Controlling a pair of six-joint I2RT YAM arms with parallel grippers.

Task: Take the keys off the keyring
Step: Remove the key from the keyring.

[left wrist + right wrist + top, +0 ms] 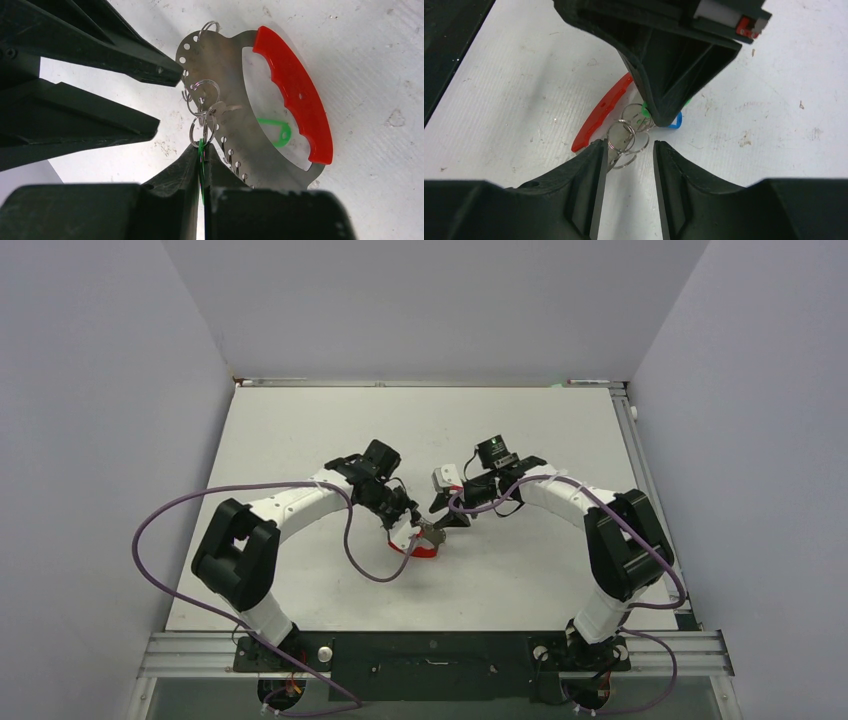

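One keyring [295,90], a metal plate with a red handle, is located mid-tabletop [300,440] between two grippers. Left gripper [203,152]: closed on one green tag [201,145]. Right gripper [629,150]: partly open, holding nothing, with at least three split rings [623,142] at its fingertips. One blue tag [675,123] is visible

Silver keyring [220,65], red handle [295,90], green tag [201,152], blue tag [675,121]
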